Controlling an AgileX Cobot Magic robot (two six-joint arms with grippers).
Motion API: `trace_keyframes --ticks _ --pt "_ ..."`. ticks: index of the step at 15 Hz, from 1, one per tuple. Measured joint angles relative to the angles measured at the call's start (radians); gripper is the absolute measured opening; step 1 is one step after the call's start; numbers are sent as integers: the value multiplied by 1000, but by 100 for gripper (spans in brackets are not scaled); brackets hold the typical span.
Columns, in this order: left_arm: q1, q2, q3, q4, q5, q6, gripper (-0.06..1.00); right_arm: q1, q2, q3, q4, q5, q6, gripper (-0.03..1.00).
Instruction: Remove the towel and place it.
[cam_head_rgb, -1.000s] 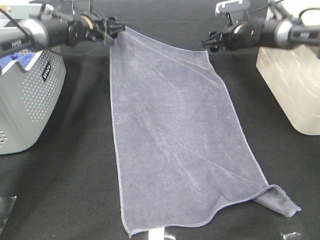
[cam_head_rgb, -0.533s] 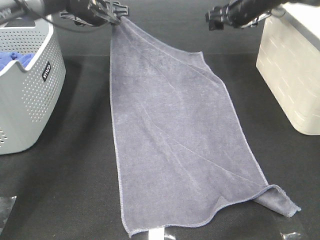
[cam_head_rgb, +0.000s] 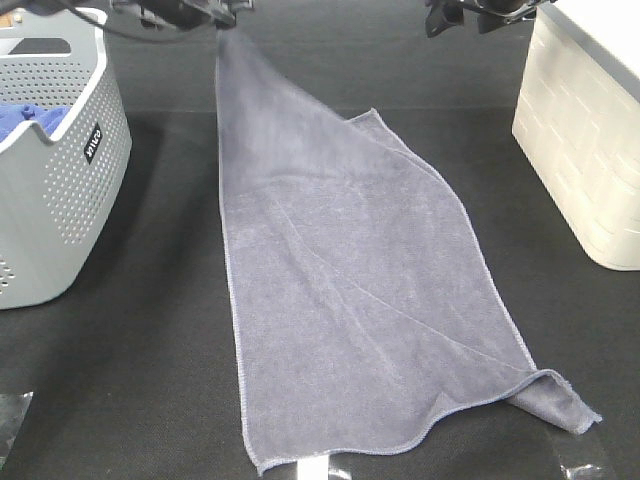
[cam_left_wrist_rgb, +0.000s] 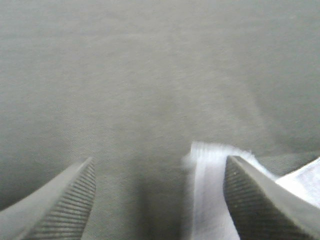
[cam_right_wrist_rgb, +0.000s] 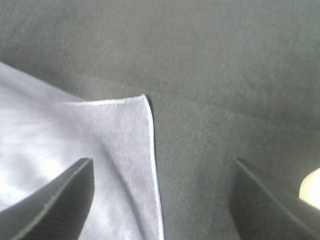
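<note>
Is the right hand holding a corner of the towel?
No, the right hand is open and the towel corner lies free below it.

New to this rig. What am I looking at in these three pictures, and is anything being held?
It is a robot with two arms, each ending in two jaws.

The wide picture comes from a camera mounted high above a black table. The other two come from cameras on the arms' wrists, looking out between the jaws.

On the table lies a long greyish-purple towel. Beside it are a grey perforated basket with a blue cloth inside, and a white bin.

The left arm has one far corner of the towel raised. Its wrist view shows the jaws apart with a strip of towel against one of them, so the hold looks slight. The right arm holds nothing. Its jaws are open above the other far corner, which lies flat.
</note>
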Motion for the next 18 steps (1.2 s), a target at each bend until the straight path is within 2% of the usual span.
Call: trace_keyframes --ticks 2,5,8,11,12,18 --pt "0 28 0 -1 36 0 72 0 0 0 0 2 0 70" --pt "0 53 0 -16 101 0 88 0 0 0 0 2 0 70" --pt "0 45 0 -49 108 0 91 0 0 0 9 16 0 70" --pt "0 -25 0 -64 175 4 92 0 1 0 55 94 0 70" --pt "0 -76 0 -69 236 21 92 0 -7 0 59 126 0 70" --pt "0 -283 0 -100 509 209 92 0 -154 0 60 360 10 70"
